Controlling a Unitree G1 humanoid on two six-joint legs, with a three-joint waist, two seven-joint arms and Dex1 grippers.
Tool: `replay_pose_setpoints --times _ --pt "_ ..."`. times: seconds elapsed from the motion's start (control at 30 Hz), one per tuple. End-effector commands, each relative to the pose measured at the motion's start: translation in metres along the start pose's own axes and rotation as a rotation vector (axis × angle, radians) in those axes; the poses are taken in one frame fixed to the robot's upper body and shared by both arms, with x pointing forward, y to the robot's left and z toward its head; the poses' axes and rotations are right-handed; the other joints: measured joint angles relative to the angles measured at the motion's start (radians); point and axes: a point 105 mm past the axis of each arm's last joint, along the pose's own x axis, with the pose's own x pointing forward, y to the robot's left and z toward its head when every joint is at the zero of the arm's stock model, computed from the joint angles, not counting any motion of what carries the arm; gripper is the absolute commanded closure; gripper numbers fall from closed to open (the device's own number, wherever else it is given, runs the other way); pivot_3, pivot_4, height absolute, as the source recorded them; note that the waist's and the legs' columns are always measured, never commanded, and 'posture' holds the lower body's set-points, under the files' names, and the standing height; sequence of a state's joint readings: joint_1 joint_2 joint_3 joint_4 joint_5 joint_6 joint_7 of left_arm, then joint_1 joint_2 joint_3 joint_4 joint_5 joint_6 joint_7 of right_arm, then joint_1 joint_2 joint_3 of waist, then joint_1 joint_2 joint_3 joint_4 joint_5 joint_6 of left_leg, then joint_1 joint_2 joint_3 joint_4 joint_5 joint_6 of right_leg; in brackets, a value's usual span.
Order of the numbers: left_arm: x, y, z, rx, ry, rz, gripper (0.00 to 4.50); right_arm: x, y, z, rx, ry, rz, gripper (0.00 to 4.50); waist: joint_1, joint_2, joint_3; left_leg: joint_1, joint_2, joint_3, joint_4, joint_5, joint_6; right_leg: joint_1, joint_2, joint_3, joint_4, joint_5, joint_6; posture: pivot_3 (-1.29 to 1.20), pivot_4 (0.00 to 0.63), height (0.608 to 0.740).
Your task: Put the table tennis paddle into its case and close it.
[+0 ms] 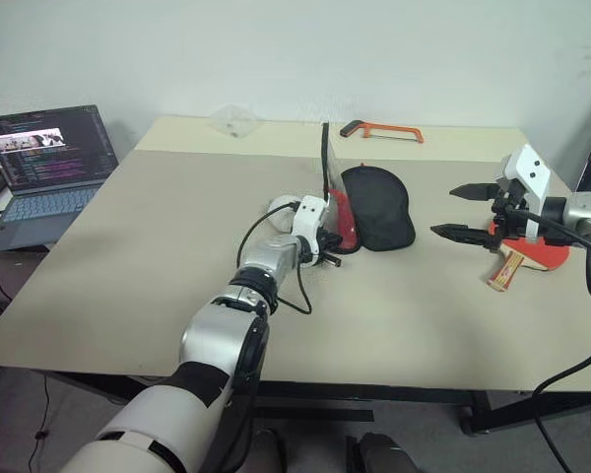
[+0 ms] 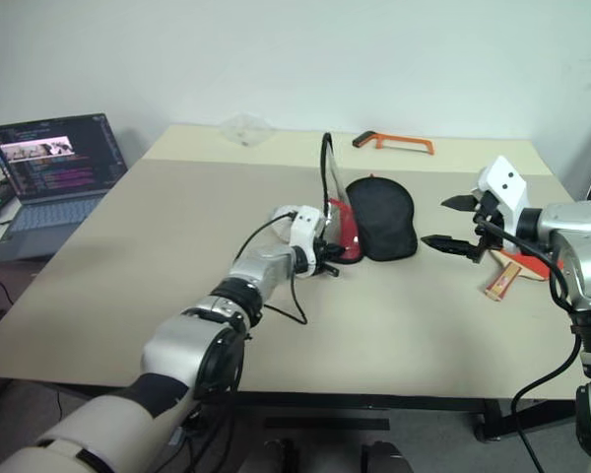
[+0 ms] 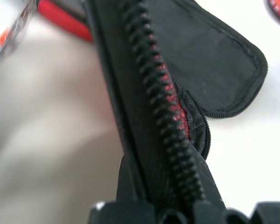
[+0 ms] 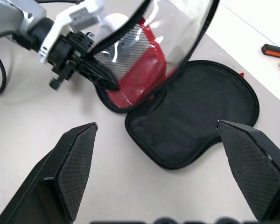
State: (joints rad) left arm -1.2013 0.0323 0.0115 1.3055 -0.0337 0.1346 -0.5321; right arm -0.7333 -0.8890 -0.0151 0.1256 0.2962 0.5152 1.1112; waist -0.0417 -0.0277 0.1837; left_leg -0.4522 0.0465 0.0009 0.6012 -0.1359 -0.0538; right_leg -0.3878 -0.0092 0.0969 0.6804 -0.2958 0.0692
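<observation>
The case (image 1: 379, 209) lies open in the middle of the table, its black half flat. Its red flap (image 4: 140, 65), with mesh and a clear window, stands upright. My left gripper (image 1: 335, 241) is shut on the zipper edge of that flap (image 3: 163, 107), seen also in the right wrist view as the left gripper (image 4: 100, 77). The table tennis paddle (image 1: 537, 254) lies to the right, red face up, its pale handle (image 1: 505, 268) pointing toward me. My right gripper (image 1: 444, 211) hovers open between the paddle and the case, above the table, with nothing between its fingers.
An orange hacksaw (image 1: 381, 129) lies at the table's far edge, beside a clear plastic piece (image 1: 234, 120). A white round object (image 1: 281, 205) sits just left of the case. An open laptop (image 1: 49, 168) stands on a side table to the left.
</observation>
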Motion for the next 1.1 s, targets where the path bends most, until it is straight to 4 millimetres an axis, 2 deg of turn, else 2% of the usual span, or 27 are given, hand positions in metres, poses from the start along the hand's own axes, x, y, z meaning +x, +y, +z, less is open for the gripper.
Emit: replay_pose_setpoints --times 0.03,0.23,0.4,0.6,0.7,0.8,1.0,1.1 --pt "0.007 -0.012 0.027 0.139 -0.065 0.015 4.49 -0.005 -0.002 0.015 -0.046 -0.033 -0.011 0.0 0.002 0.0 0.0 0.0 0.0 0.0 0.0 0.0 0.0 0.0 0.0 0.0 0.0 0.0 0.0 0.0 0.15 0.74" --pt "0.018 -0.035 0.04 0.306 -0.107 0.032 4.49 -0.007 -0.002 0.015 -0.043 -0.027 -0.016 0.0 0.009 0.0 0.0 0.0 0.0 0.0 0.0 0.0 0.0 0.0 0.0 0.0 0.0 0.0 0.0 0.0 0.15 0.74" --pt "0.025 -0.058 0.046 0.323 -0.133 -0.019 4.49 -0.01 -0.002 0.013 -0.041 -0.02 -0.024 0.0 0.009 0.0 0.0 0.0 0.0 0.0 0.0 0.0 0.0 0.0 0.0 0.0 0.0 0.0 0.0 0.0 0.15 0.74" --pt "0.032 -0.103 0.047 0.332 -0.164 -0.191 4.49 -0.012 -0.003 0.014 -0.039 -0.019 -0.033 0.0 0.007 0.0 0.0 0.0 0.0 0.0 -0.001 0.0 0.0 -0.001 0.0 0.0 0.0 0.0 0.0 0.0 0.15 0.74" --pt "0.031 -0.112 0.044 0.275 -0.18 -0.265 4.49 -0.013 -0.004 0.013 -0.038 -0.016 -0.036 0.0 0.006 0.0 0.0 0.0 0.0 0.0 -0.002 0.0 0.0 -0.001 0.0 0.0 0.0 0.0 0.0 0.0 0.15 0.74" --pt "0.029 -0.11 0.039 0.259 -0.171 -0.291 4.49 -0.013 -0.004 0.012 -0.037 -0.014 -0.037 0.0 0.007 0.0 0.0 0.0 0.0 0.0 -0.002 0.0 0.0 -0.001 0.0 0.0 0.0 0.0 0.0 0.0 0.15 0.74" --pt "0.024 -0.06 0.036 0.153 -0.139 -0.078 4.49 -0.006 -0.007 0.014 -0.034 -0.025 -0.049 0.0 0.006 0.0 0.0 0.0 0.0 0.0 -0.002 0.0 0.0 -0.001 0.0 0.0 0.0 0.0 0.0 0.0 0.15 0.74" --pt "0.019 -0.042 0.032 0.14 -0.125 -0.021 4.49 -0.003 -0.007 0.012 -0.031 -0.026 -0.045 0.0 0.006 0.0 0.0 0.0 0.0 0.0 -0.002 0.0 0.0 -0.001 0.0 0.0 0.0 0.0 0.0 0.0 0.15 0.74"
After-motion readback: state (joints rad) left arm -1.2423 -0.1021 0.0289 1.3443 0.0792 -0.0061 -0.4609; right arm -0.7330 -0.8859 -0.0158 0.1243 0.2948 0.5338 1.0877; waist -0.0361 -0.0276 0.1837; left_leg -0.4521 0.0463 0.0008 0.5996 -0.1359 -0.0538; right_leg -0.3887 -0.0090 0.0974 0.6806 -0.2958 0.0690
